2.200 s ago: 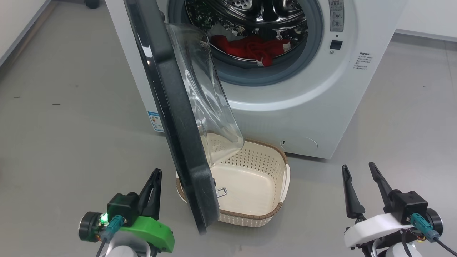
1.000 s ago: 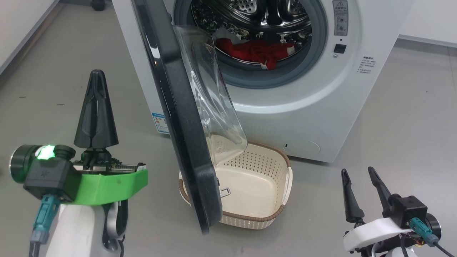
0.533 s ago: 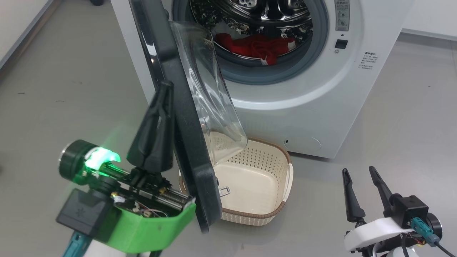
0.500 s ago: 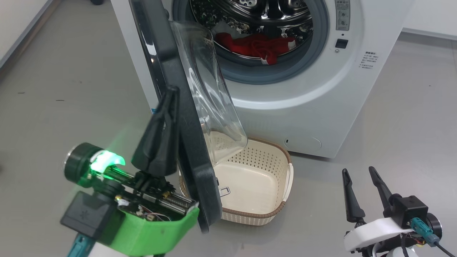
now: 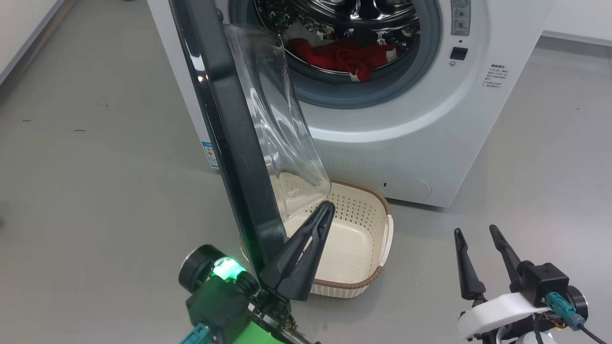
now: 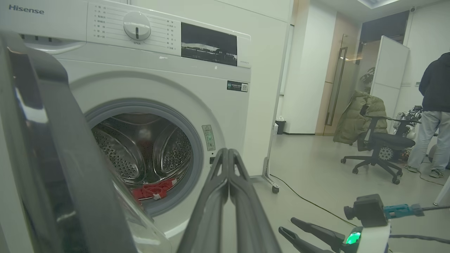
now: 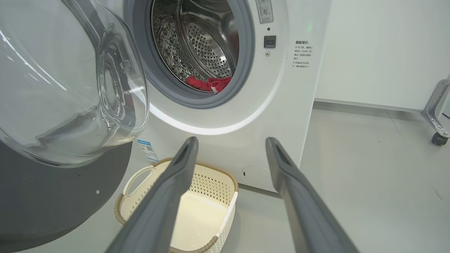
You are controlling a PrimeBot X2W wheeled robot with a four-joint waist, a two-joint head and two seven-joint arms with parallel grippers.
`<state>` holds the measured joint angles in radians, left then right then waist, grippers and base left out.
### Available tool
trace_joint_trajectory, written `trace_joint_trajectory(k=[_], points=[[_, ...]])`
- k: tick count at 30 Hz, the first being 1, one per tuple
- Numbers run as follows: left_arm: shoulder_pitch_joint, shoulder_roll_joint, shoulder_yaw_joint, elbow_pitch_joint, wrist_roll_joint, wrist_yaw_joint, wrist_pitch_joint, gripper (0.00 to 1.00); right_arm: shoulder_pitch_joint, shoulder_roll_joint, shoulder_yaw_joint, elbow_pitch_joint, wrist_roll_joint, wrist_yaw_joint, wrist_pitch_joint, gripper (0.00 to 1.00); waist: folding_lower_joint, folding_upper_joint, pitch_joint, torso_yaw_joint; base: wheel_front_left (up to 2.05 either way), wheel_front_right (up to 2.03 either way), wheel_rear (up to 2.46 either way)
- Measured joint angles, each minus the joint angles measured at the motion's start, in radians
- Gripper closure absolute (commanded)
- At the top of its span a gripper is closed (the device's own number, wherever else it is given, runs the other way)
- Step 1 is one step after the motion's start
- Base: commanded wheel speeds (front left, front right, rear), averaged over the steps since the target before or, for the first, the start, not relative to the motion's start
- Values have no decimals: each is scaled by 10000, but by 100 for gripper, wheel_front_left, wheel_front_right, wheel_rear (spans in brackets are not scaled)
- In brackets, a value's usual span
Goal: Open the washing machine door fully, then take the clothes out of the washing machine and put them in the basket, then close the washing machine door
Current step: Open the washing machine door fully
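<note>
Head view, entries by clock position in frame.

- The washing machine (image 5: 411, 153), a smooth white box, filled 12 to 2 o'clock.
- Its perforated, mirror-bright steel drum (image 5: 354, 14) sat inside a matte grey rubber seal (image 5: 356, 98).
- The clothes (image 5: 342, 53) were a crumpled heap of soft bright red fabric with a small white tag (image 5: 353, 76). They lay on the drum's floor at 12 o'clock.
- The washing machine door (image 5: 229, 143), round and glossy black, stood partly swung out and edge-on to us, running from 11 o'clock down to 6. Its clear, bulging glass bowl (image 5: 282, 124) faced the drum.
- The basket (image 5: 385, 239) was cream plastic with perforated walls and a brown woven-look rim. It sat on the grey floor (image 5: 95, 191) at 6 o'clock of the drum opening, partly under the door.

Left gripper (image 5: 326, 206): we saw its two long, dark, tapering fingers pressed flat together, pinching nothing. It sat on the door's inner side, above the basket, with its tip just below the bowl's lower edge. We could not tell whether it touched the glass or the door rim.

Right gripper (image 5: 475, 231): at 4 o'clock, with its fingers spread wide and holding nothing. It was well apart from the machine and the basket.
</note>
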<state>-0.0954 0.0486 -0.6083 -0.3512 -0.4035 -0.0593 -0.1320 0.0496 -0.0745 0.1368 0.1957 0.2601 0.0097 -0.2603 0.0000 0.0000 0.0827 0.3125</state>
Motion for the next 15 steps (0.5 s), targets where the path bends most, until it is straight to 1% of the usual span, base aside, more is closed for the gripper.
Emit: trace_joint_trajectory(k=[2, 10, 15], points=[[194, 4, -150, 249, -19, 0, 236, 100, -2, 15, -4, 10, -4, 69, 0, 0, 0, 0, 28, -16, 0, 0, 0], [552, 23, -339, 1049, -58, 61, 894, 100, -13, 50, -104, 56, -77, 100, 0, 0, 0, 0, 95, -104, 0, 0, 0], [635, 50, -267, 1551, -42, 314, 1218, 100, -20, 86, -203, 94, -88, 173, 0, 0, 0, 0, 125, -145, 0, 0, 0]])
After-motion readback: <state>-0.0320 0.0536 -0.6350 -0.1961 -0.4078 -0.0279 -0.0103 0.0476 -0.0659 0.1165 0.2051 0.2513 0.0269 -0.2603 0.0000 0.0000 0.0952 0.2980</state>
